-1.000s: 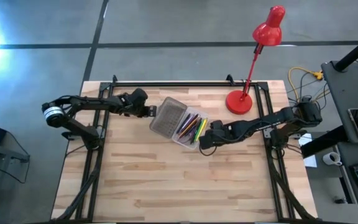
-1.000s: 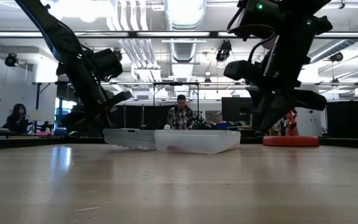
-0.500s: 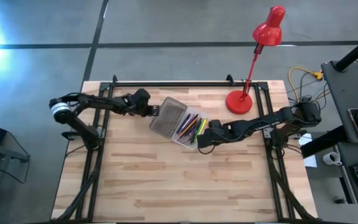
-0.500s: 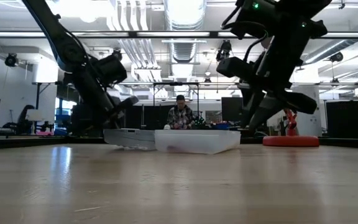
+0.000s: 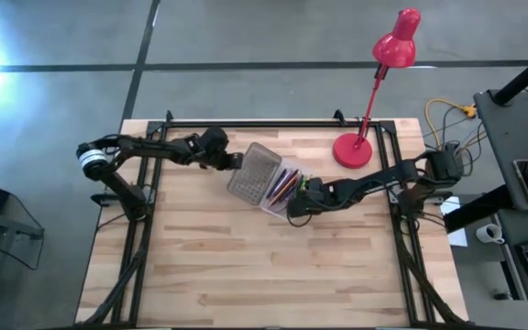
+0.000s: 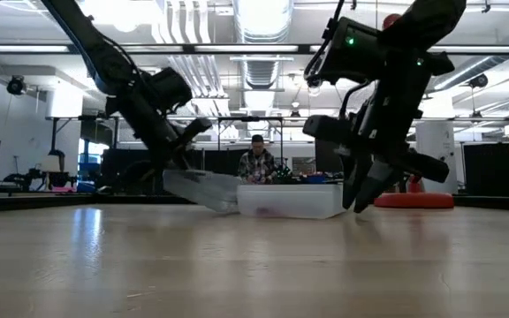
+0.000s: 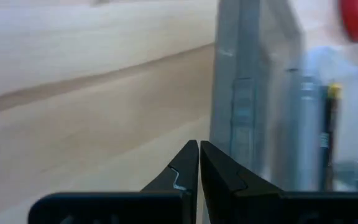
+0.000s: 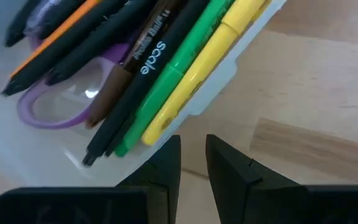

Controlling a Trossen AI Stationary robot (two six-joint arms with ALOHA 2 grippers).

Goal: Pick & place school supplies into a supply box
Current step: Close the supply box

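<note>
The translucent supply box (image 5: 282, 192) lies mid-table with the school supplies (image 5: 288, 181) inside. The right wrist view shows purple scissors (image 8: 45, 111), a green pen (image 8: 166, 87), a yellow marker (image 8: 211, 56), an orange pencil (image 8: 61, 42) and dark pens. The box's grey ribbed lid (image 5: 250, 174) stands tilted up from the hinge (image 6: 200, 188). My left gripper (image 5: 234, 162) is shut at the lid's free long edge. My right gripper (image 5: 293, 209) points down at the box's near right corner, its fingers a narrow gap apart. My left gripper meets the lid's free long edge (image 7: 229, 134) with its shut fingertips (image 7: 199, 149), coming level from the table's left. The lid is tilted, free edge raised and hinge side down at the box. My right gripper stands at the box's outer wall (image 8: 185, 118); I cannot tell whether it touches.
The red desk lamp's base (image 5: 353, 148) sits on the table's far right, close behind my right arm, with its head out past the far edge. Bare wood lies near and to the left of the box. A person sits in the room beyond (image 6: 256, 163).
My left gripper has moved toward the table's right against the lid, and the lid's free edge has risen from flat to tilted. The box has slid slightly to the right. My right gripper has tipped downward and dropped to the table beside the box's corner.
</note>
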